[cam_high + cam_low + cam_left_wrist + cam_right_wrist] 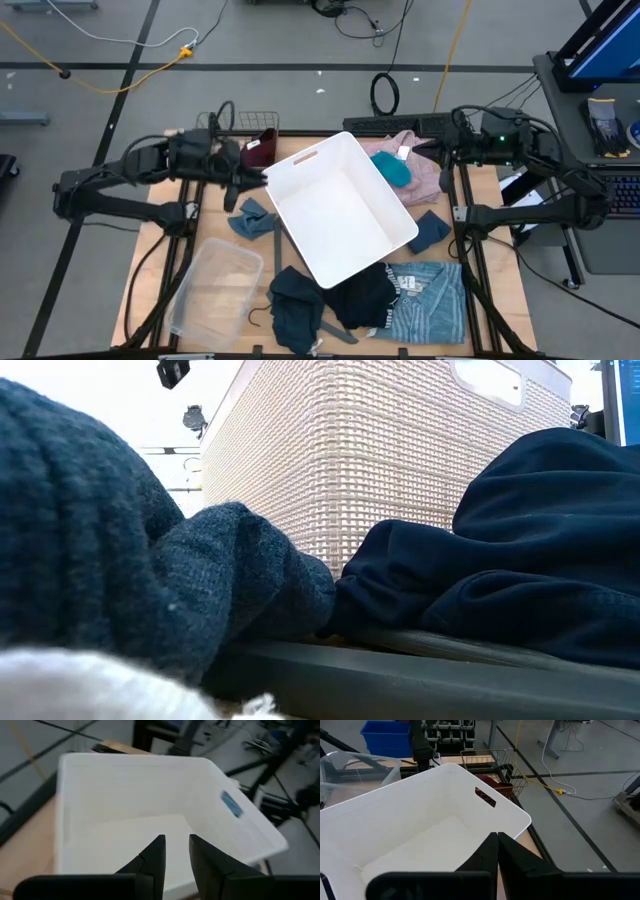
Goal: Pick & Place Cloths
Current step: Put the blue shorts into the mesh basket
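Across the middle of the table (150,215) stands a big white bin (340,210), turned at an angle, with smooth walls inside, a woven pattern outside and a handle slot near its far-left rim; nothing lies in it. The cloths lie around the bin, not inside it. A pink fleece (420,165) with a teal cloth (392,170) on top lies at the far right, touching the bin. A dark red cloth (258,150) sits by a wire basket (255,122) at the far left edge. On the near side lie a black cloth (362,295), a navy cloth (295,308) and a blue striped shirt (432,300), which reaches the near edge of the table and is partly covered by the black one. One more blue piece (432,230) lies at the right of the bin, another (250,215) at its left. A clear plastic box (215,285) stands at the near left, and a grey hanger (275,245) is half hidden under the cloths. The left gripper (176,851) hangs over the far-left rim of the bin, fingers a little apart, holding nothing. The right gripper (497,847) hangs at the far right, fingers pressed together, holding nothing. From table height, folds of cloth block most of the sight, so only the woven wall is clear.
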Robot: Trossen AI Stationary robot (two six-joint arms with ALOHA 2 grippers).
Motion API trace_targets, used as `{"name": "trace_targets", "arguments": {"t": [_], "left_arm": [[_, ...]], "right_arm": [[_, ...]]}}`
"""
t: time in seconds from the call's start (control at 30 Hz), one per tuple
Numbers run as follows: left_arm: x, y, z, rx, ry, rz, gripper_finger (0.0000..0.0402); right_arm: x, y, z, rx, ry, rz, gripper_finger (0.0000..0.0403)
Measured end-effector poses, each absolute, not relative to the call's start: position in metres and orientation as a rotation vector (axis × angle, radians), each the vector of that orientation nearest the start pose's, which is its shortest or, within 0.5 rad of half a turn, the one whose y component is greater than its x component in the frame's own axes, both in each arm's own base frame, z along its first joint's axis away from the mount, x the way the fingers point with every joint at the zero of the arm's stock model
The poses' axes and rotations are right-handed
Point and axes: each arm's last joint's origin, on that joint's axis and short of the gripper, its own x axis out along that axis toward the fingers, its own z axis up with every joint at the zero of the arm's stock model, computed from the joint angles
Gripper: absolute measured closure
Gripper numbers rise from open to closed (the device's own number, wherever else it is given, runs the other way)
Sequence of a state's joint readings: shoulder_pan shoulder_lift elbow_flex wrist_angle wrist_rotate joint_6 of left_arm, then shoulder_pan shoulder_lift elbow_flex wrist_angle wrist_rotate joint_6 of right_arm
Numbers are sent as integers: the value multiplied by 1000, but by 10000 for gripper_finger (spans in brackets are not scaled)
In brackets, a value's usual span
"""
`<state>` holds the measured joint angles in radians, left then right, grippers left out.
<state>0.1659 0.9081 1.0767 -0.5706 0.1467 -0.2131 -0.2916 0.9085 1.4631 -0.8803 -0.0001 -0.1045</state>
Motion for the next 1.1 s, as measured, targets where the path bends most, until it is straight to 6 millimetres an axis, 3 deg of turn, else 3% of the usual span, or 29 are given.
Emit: {"name": "trace_targets", "arguments": {"t": [0.47, 0.9, 1.1], "left_arm": [[192, -51, 371, -370, 410, -50, 314], [232, -107, 392, -338, 710, -115, 314], [257, -141, 394, -381, 759, -137, 314]], "right_arm": [[124, -37, 466, -111, 282, -274, 402], [125, -38, 466, -105, 284, -275, 402], [125, -38, 466, -146, 290, -267, 402]]}}
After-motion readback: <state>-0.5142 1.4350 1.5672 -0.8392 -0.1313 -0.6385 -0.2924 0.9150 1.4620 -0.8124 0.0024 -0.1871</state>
